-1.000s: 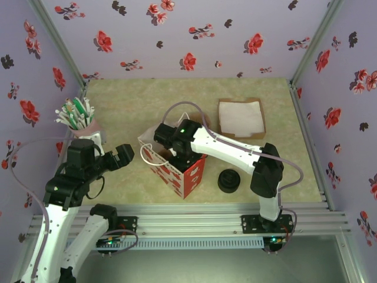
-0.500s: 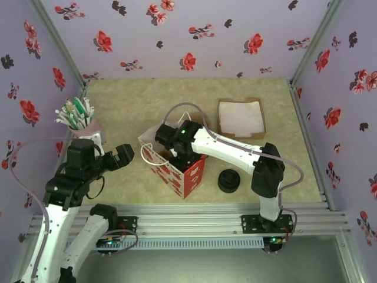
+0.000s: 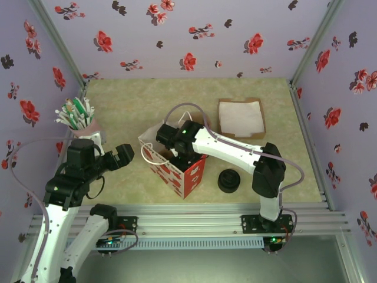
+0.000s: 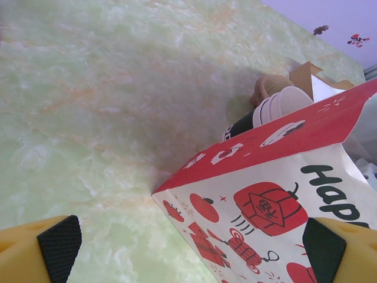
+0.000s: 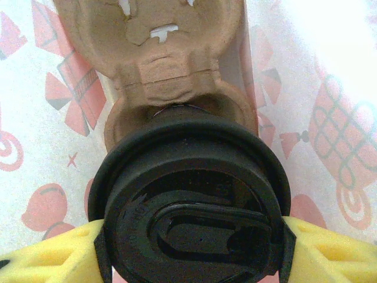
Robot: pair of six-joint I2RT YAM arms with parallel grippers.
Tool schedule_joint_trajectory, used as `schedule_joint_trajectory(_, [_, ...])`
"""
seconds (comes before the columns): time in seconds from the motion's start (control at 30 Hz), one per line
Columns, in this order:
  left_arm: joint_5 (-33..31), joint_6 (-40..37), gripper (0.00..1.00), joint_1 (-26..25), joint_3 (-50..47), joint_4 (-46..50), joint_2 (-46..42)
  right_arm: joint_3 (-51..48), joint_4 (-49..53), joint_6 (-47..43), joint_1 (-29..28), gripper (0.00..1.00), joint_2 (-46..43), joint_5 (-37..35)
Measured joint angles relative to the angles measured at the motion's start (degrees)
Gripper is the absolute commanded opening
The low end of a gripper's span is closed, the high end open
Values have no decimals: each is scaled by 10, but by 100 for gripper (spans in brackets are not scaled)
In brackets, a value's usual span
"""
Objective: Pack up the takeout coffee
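Top view: we find the bag [image 3: 177, 171] at centre, the right arm [image 3: 227, 148] set into its mouth from 3 o'clock, the left gripper [image 3: 122, 155] clear of it at 9 o'clock, and lids [image 3: 228, 181] at 4 o'clock. Left wrist: its fingers [image 4: 59, 244] stand spread wide, the bag ahead at 2 o'clock with cups [image 4: 277, 106] behind it. Right wrist: the right gripper [image 5: 191, 259] pinches the coffee [image 5: 191, 206] at its black top, inside the bag, with the carrier [image 5: 159, 59] at 12 o'clock.
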State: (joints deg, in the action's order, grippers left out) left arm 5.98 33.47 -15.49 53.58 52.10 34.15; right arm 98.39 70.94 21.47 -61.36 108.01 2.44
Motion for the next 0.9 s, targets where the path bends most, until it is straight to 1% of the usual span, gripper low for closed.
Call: schedule_joint_trajectory(0.9, [0, 0, 99, 0, 0, -7, 8, -22, -22, 0, 6, 66, -11, 8])
